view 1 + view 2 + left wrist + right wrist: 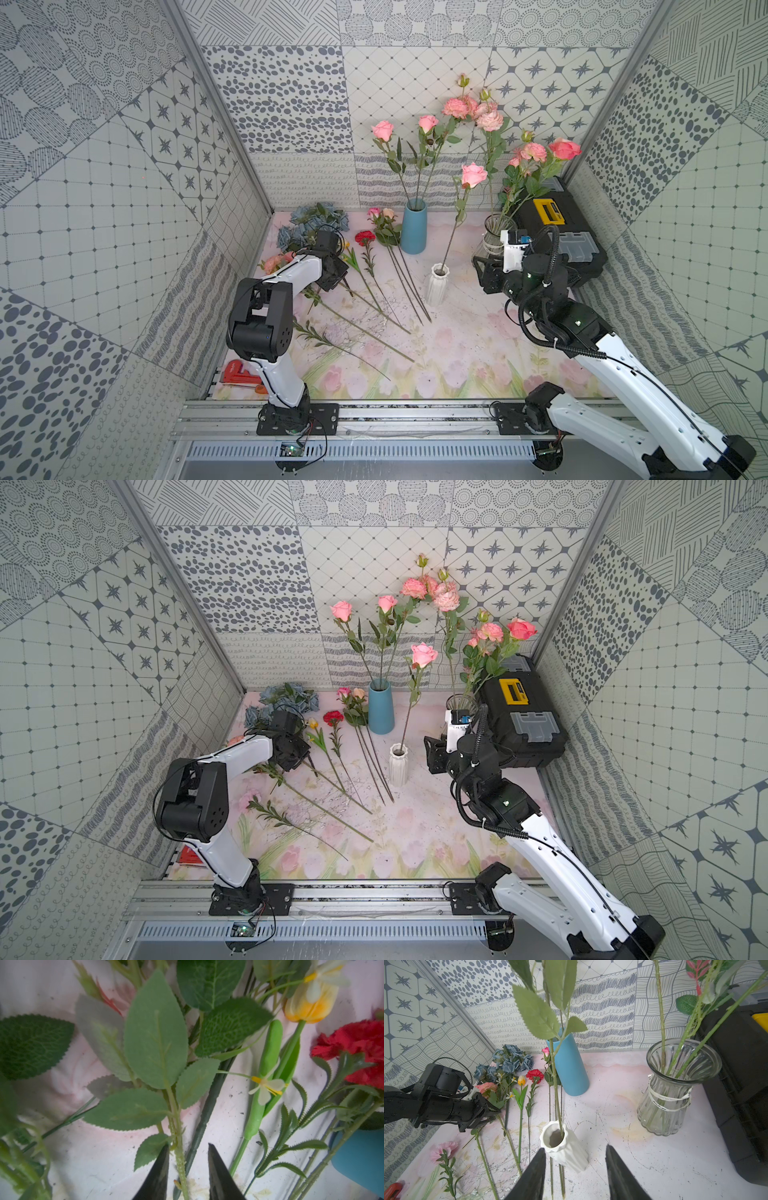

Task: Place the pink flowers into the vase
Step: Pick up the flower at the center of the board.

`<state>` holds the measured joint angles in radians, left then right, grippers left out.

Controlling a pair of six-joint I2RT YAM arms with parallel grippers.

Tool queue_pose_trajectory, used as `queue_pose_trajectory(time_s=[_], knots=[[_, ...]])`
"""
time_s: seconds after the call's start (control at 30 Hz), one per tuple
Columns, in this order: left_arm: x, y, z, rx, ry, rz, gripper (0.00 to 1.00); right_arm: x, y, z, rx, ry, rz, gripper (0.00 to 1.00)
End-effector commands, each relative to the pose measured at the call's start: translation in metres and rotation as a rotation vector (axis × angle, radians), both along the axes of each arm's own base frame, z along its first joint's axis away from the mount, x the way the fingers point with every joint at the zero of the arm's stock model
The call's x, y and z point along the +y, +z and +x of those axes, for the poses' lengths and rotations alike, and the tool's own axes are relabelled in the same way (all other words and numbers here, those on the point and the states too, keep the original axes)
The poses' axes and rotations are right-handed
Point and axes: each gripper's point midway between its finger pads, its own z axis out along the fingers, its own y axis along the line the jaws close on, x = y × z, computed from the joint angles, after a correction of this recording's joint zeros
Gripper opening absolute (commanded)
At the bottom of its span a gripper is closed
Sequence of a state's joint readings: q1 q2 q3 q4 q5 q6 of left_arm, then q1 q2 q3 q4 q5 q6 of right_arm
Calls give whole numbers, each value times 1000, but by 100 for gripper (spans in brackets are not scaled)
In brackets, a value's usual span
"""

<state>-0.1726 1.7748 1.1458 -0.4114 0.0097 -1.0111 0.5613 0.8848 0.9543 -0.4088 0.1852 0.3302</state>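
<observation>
**On the flower-print mat, a crowded pick**

Under patterned walls the mat [457,353] is strewn with stems. Some pink flowers [473,174] already stand in the blue vase [414,226], the white vase [437,284] and the glass vase [496,232]; more lie flat on the left side. The left gripper [188,1146] hangs low over those, jaws partly apart, straddling a thorny stem [180,1163] without pinching it; I take it to belong to the salmon-pink bloom [486,1087]. A dark stem [204,1120] lies just beside it and a leaf [150,1150] seems to touch one finger, so closing here could catch either, or drag the yellow tulip [309,1005] along. The right gripper [575,1147] hovers wide and empty near the white vase.
</observation>
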Motion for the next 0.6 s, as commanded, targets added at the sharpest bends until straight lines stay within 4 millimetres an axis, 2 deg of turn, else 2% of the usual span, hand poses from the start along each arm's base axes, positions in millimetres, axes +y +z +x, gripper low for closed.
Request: queue_pose_trajectory(time_s=[0.0, 0.13, 0.57], knots=[[-2, 7, -8, 0, 26, 23, 31, 0, 6, 0, -21, 0, 33, 48], [-4, 9, -10, -1, 27, 23, 31, 1, 4, 1, -18, 0, 36, 47], [-4, -12, -17, 74, 39, 28, 29, -4, 1, 2, -12, -13, 34, 48]])
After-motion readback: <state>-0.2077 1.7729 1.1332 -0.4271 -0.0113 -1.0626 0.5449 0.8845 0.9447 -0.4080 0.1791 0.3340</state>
